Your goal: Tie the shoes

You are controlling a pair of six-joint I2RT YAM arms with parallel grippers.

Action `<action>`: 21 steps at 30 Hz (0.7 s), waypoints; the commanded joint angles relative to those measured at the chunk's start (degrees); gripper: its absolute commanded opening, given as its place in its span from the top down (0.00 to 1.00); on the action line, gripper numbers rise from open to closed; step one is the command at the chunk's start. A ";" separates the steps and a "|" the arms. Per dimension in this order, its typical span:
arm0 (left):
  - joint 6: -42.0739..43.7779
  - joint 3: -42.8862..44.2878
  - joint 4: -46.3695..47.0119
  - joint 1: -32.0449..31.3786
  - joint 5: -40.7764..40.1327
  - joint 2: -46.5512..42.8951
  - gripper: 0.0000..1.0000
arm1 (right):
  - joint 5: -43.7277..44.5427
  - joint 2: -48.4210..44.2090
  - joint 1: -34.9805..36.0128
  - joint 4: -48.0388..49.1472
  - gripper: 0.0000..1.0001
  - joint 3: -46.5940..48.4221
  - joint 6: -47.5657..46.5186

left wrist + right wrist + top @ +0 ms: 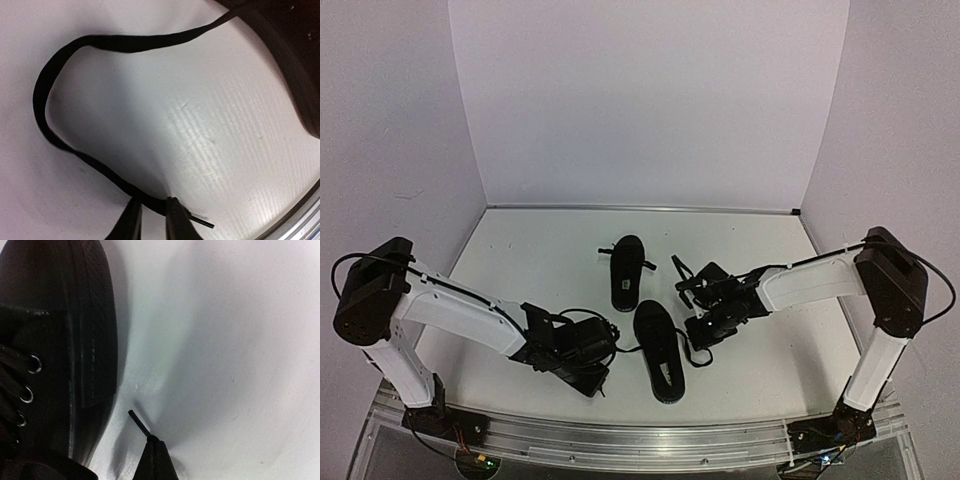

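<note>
because a knot needs both ends in hand, the white table (520,270) has the near shoe (660,352) between the arms, with the far shoe (625,270) just beyond. the left gripper (152,209) pinches the left lace (50,80) near its tip. the right gripper (154,442) is clamped on the other aglet (138,421). only the wrist views show these pinches, and only overhead shows both shoes.

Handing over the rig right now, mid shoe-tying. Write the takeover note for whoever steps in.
Left gripper: shut on one lace, just behind its tip.
Right gripper: shut on the other lace tip, beside the near shoe.
Far shoe: lies beyond it, laces tied in a bow.
Done: both ends of the near shoe's lace gripped.
Left: cross, knot and bow on the near shoe.
</note>
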 commanded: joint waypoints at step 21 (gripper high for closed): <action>2.29 -4.17 -14.00 19.34 -15.24 -32.24 1.00 | 21.48 -33.81 -12.31 -13.44 1.00 0.89 6.93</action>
